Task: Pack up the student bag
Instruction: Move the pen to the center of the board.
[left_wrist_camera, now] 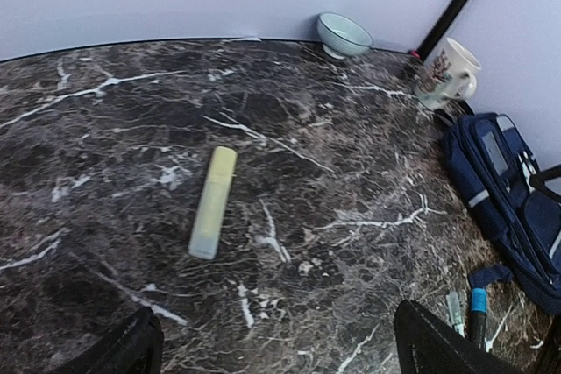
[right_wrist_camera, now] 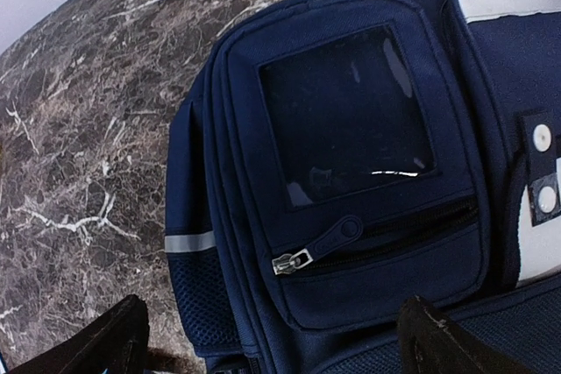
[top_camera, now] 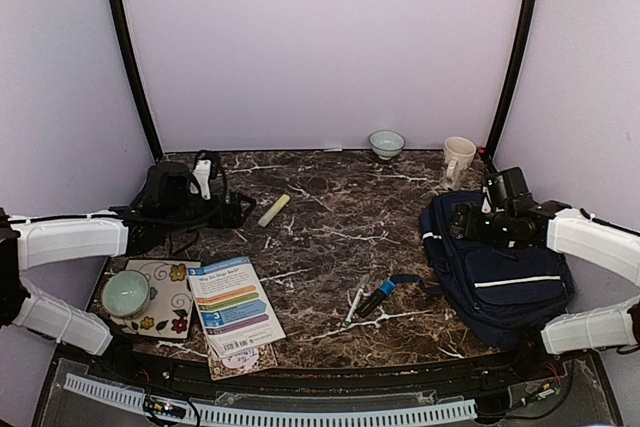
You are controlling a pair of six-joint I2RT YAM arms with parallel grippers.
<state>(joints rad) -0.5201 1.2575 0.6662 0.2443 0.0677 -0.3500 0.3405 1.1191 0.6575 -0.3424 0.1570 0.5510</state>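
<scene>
Nearest the top camera, at 7 o'clock on the marble table (top_camera: 330,197), lies one booklet (top_camera: 235,309) with coloured bands on its cover. Just beside it at 8 o'clock is one flowered mat (top_camera: 172,309) bearing a pale green bowl (top_camera: 126,293). A second bowl (top_camera: 386,143) stands at the far edge at 12 o'clock, so there are two bowls in all. One mug (top_camera: 457,160) is at 1 o'clock. One yellow highlighter (top_camera: 273,210) lies alone at 10 o'clock, well apart from the rest. Two pens rest side by side at 5 o'clock: a white pen (top_camera: 355,304) and a blue-capped marker (top_camera: 378,297).

The student bag (top_camera: 510,287) lies flat at 3 to 4 o'clock with its front up, and a blue strap end trails from it toward the marker. The right wrist view shows one clear-window pocket (right_wrist_camera: 346,116) and below it one zip pull (right_wrist_camera: 294,260). A dark blue tab at the right edge carries two round studs.

The left gripper (left_wrist_camera: 280,352) hangs above bare marble at 9 o'clock, its jaws spread wide and holding nothing, with the highlighter lying ahead of it. The right gripper (right_wrist_camera: 272,348) is poised over the bag's front pocket, its jaws also spread fully and gripping nothing. Whether its fingers (right_wrist_camera: 96,348) touch the fabric cannot be told.
</scene>
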